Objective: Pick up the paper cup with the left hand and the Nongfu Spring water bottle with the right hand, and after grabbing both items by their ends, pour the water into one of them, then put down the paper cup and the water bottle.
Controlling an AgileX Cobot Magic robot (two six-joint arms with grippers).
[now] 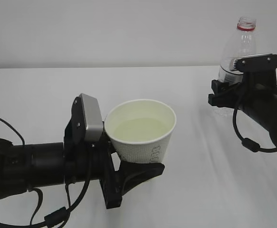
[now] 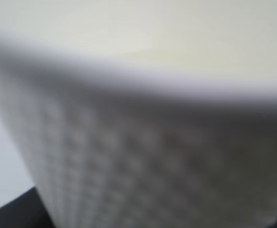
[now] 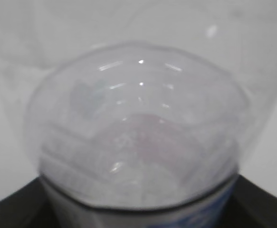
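1. exterior view: the left end effector (image 1: 128,173) is clamped round the lower part of the paper cup (image 1: 140,135), holding it well above the counter (image 1: 200,180) and tipped a bit toward the camera. the water (image 1: 138,128) sits inside it, fairly high. my guess is the pour's done, so what's left is setting both down. the risk is that tilt: any more lean or a jerky descent and it slops over the rim.
2. same view, the right end effector (image 1: 228,92) grips the nongfu spring water bottle (image 1: 238,47) around its label, upright at the far right, cap off. looks about empty, so it's light and could tip if released off-level.
3. left wrist view: just blurry ribbed cup wall, filling the frame.
4. right wrist view: bottle shoulder up close, no liquid i can make out.
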